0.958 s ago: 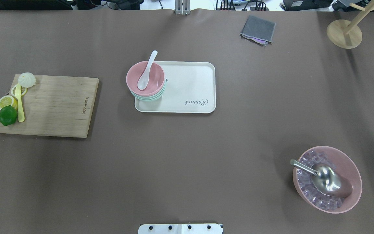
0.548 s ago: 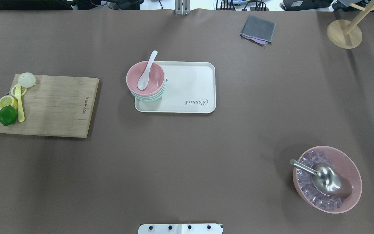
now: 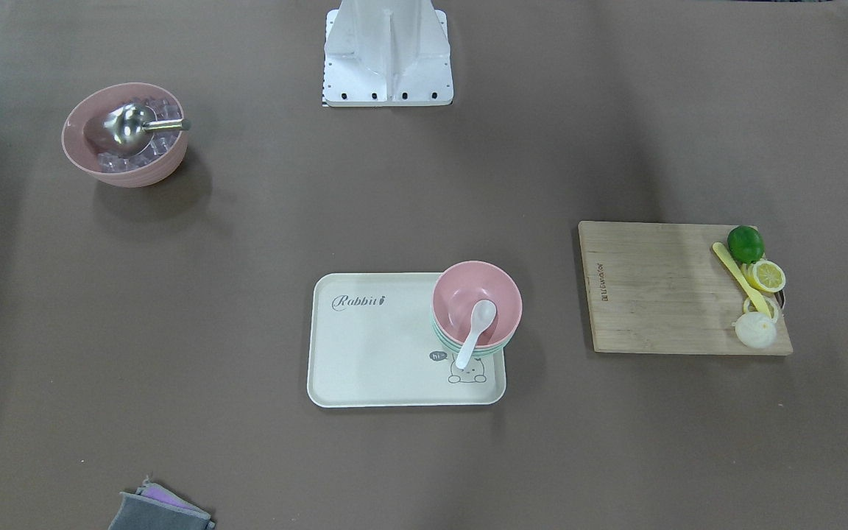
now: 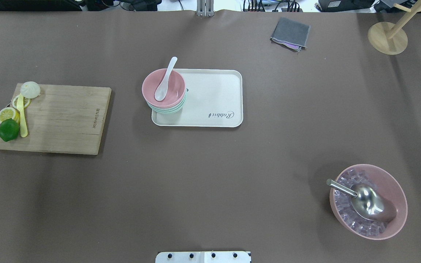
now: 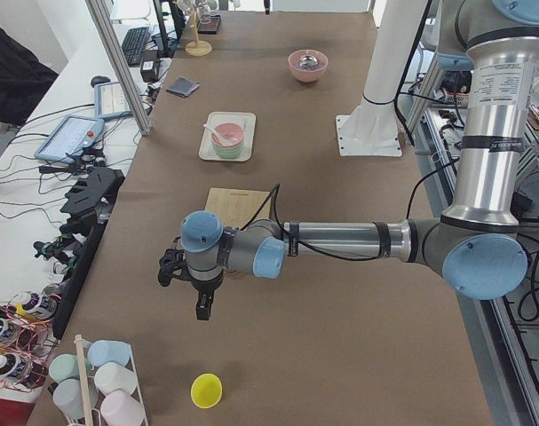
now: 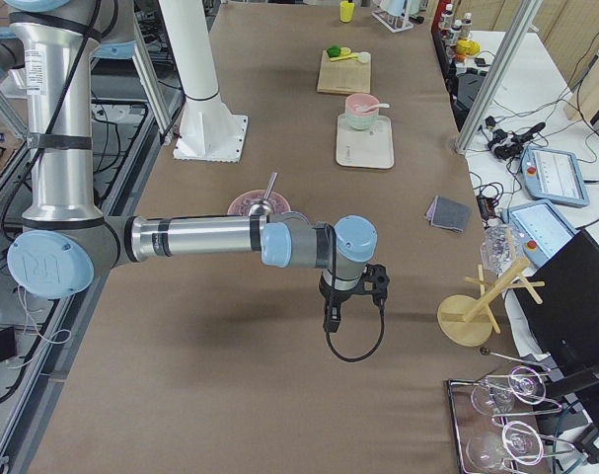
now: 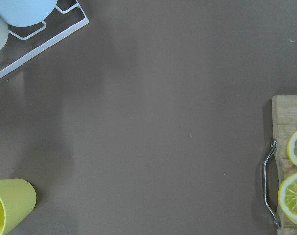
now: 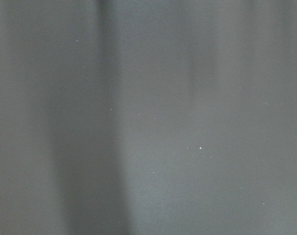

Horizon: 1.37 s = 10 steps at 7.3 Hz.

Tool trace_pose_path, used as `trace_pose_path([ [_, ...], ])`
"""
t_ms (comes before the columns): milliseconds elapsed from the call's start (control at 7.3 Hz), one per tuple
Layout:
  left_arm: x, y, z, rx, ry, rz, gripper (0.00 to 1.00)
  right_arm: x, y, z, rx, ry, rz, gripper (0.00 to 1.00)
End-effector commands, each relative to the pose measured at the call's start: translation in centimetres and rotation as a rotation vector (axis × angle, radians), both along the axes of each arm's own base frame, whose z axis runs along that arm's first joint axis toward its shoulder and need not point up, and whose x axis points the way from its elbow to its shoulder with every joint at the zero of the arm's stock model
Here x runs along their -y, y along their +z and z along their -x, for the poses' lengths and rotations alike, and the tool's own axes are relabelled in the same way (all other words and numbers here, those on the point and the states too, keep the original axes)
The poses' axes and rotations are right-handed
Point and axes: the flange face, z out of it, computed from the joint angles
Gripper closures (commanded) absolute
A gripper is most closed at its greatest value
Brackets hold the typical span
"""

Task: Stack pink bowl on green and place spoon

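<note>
The spoon lies in the pink bowl. Its scoop rests on the bowl's floor. Its long axis runs away from me and a little to my right, with the handle rising over the far rim. The pink bowl is stacked on the green bowl at the left end of the tray. Against the overhead views of a second and half a second ago, spoon, bowls and tray have not shifted. My left gripper hangs past the cutting board; my right gripper hangs over bare table. Both appear only in the side views, so I cannot tell whether either is open or closed.
</note>
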Motion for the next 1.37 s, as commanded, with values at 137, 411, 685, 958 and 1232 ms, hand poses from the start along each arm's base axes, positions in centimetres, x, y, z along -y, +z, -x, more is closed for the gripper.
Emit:
trace_pose_path([
  [137,0.1,-1.2,1.3,-0.037,-0.022,0.028,0.02,0.2,-0.3,0.0,0.001,0.007,0.001,0.00],
  [411,-0.2,-2.1,1.1,-0.059,-0.018,0.012,0.02,0.2,-0.2,0.0,0.000,0.022,0.013,0.00],
  [685,-0.2,-2.0,1.0,-0.058,-0.018,0.015,0.02,0.1,-0.4,0.0,0.011,0.023,0.013,0.00],
  [958,-0.2,-1.9,1.0,-0.058,-0.018,0.016,0.02,0.2,-0.4,0.1,0.011,0.022,0.011,0.00],
  [1232,-0.2,-1.7,1.0,-0.058,-0.018,0.021,0.02,0.2,-0.4,0.1,0.011,0.023,0.012,0.00],
])
